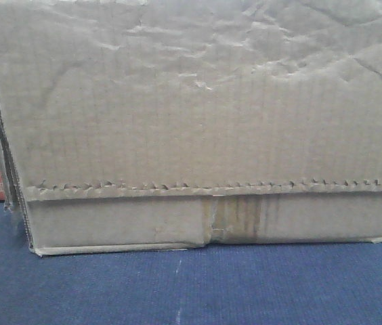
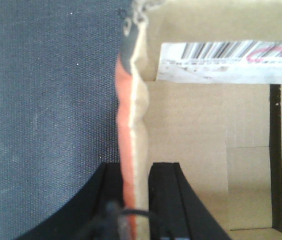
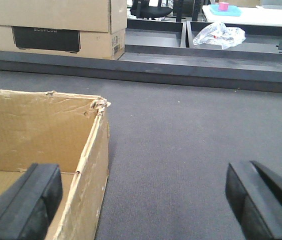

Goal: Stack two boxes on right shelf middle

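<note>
My left gripper (image 2: pixel 136 200) pinches the box (image 2: pixel 201 125) wall, the interior to its right. My right gripper (image 3: pixel 141 210) is spread, straddling the box wall beside its left finger.

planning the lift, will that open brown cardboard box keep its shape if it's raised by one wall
Probably light: the open brown cardboard box looks empty inside. Its wall likely bends, since the left gripper pinches a thin, wavy edge. The torn corner might tear further.

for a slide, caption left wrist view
Left gripper clamps the orange-printed wall of an open brown cardboard box on grey carpet
</note>
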